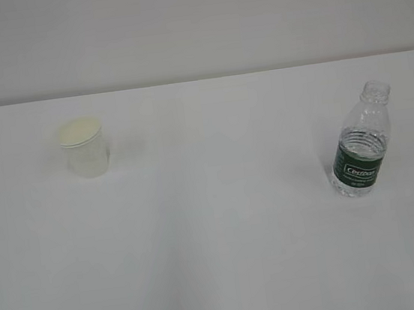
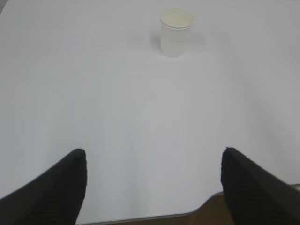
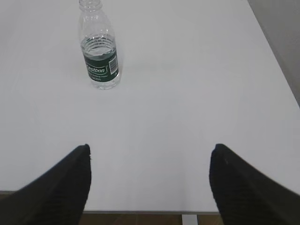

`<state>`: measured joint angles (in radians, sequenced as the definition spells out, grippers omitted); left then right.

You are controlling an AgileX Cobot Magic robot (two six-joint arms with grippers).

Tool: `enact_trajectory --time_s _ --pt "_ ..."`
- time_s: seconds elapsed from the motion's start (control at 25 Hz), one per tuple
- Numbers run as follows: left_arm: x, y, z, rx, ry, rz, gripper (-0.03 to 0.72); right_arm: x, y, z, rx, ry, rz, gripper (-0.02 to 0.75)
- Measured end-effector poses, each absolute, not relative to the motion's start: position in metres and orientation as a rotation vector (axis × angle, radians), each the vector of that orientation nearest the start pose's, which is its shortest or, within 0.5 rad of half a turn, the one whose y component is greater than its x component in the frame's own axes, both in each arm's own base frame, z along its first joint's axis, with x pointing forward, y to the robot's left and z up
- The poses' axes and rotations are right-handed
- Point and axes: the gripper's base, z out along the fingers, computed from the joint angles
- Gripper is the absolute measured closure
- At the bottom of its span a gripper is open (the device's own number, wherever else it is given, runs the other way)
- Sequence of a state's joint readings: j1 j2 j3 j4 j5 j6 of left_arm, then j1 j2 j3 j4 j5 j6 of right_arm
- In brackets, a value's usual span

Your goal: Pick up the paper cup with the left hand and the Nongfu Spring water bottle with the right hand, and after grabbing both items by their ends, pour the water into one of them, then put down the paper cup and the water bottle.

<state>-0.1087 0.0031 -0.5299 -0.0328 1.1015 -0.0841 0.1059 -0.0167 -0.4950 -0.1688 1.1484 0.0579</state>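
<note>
So, I am sitting at the very start: nothing is being held yet. The paper cup [image 1: 84, 149] is standing upright at the upper left of the exterior frame, and the C'estbon water bottle [image 1: 360, 144] is standing uncapped at the right of the same frame, well apart from the cup, both on the white table [image 1: 218, 244].

In the left wrist view the left hand [image 2: 154, 187] is showing its fingers [image 2: 56, 192] spread wide at the bottom corners, empty, with the cup far off at top centre. In the right wrist view the right hand [image 3: 150, 185] is likewise gaping, empty, with the bottle sitting at upper left, off its centre line.

Risks I am weighing:
- bottle is offset from the right claw, so a straight advance is likely clipping it; open neck, water [image 3: 99, 50] inside, a tip-over is spilling
- cup is light and thin; a hard squeeze is crushing it, a nudge is sliding it away
- ribbed clear plastic is flexing, so a tight pinch may be pushing water out the top
- both grippers are hovering near the table edge; a low approach is scraping the surface
</note>
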Motion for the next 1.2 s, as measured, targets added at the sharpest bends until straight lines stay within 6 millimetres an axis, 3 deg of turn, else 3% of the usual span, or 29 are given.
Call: enact_trajectory --time_s 1.2 --pt "-0.0099 -0.0015 0.2822 0.028 2.061 -0.156 0.111 -0.0099 -0.0151 0.2698 -0.033 2.109 -0.106 0.151"
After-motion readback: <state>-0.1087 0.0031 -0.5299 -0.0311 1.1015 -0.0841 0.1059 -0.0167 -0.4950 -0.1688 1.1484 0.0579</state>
